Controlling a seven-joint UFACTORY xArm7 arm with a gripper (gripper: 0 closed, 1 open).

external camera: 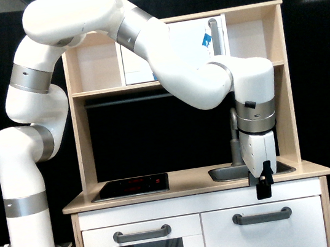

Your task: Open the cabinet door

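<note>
Currently, status by item
Pincer (263, 191): points down, dark tip overlapping the tabletop's (193, 187) front edge, just above the cabinet door; whether its jaws are apart or together cannot be told
Cabinet door (266, 236): lower right of the toy kitchen, shut flush
Handle (262, 215): grey horizontal bar near the door's top, below the pincer, not touched
Sink (228, 173): behind the pincer

No legible text or labels anywhere.
</note>
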